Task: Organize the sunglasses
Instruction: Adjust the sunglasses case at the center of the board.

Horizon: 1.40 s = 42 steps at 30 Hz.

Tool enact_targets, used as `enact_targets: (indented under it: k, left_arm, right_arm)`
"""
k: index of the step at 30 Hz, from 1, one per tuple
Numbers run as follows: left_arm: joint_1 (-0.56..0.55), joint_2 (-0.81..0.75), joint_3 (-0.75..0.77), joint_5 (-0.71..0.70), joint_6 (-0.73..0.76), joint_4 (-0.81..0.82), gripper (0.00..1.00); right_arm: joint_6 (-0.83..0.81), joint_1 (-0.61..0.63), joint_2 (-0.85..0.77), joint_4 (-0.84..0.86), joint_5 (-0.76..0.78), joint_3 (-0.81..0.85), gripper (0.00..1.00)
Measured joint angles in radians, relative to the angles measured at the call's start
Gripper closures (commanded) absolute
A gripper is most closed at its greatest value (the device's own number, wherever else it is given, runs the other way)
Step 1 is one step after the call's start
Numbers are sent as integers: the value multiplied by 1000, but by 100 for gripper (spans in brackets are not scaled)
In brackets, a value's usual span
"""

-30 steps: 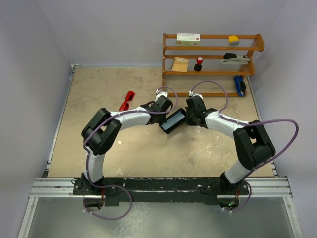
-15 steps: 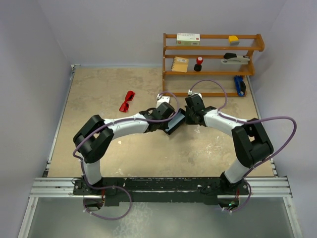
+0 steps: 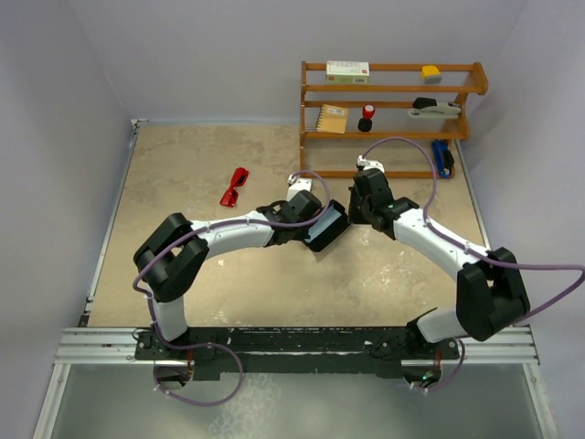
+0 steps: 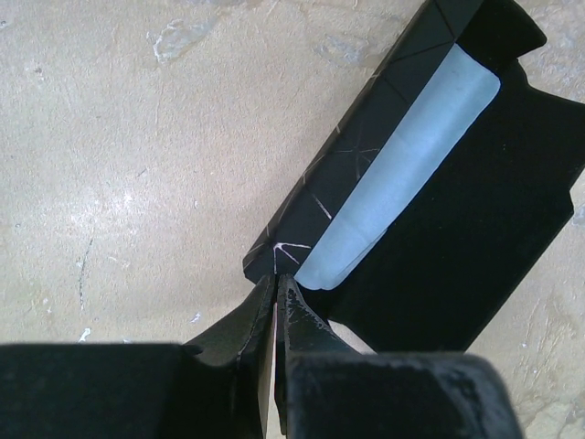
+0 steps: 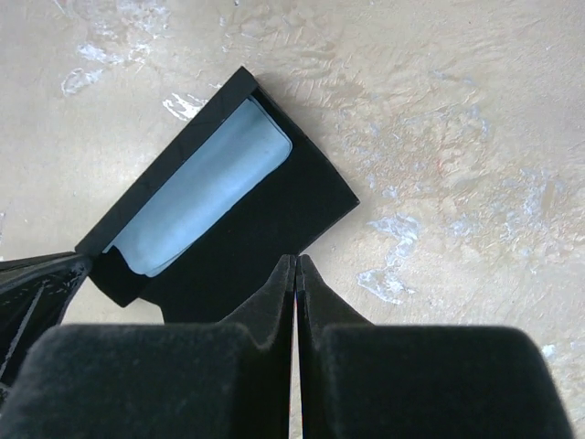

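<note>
Both arms crowd over the black case (image 4: 475,210), which lies open mid-table with a light blue cloth (image 4: 402,174) tucked along its tray. The left gripper (image 4: 276,280) has its fingers squeezed together, tips right at a corner on the case's left side. It looks like it's pinning the box steady, though nothing shows between them. The right gripper (image 5: 295,271) is likewise closed on nothing and hovers over the flap's edge, rising away from the lid. The red sunglasses (image 3: 235,187) lie untouched on the table (image 3: 183,238), left and slightly farther back, well apart from the case. Nothing's packed yet.
</note>
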Motion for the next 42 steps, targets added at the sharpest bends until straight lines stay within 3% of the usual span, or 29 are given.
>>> enact_targets:
  k: [12,21,42]
  left_arm:
    - [11,-30,3,-44,27,-8,100]
    - [120,-10,2,1,43,57,100]
    - [56,53,-79,53,41,154,100]
  right_arm:
    - [-1,0,25,0,-38,0,100]
    - [-1,7,56,1,-58,2,100]
    - [-8,17,61,0,-62,6,100]
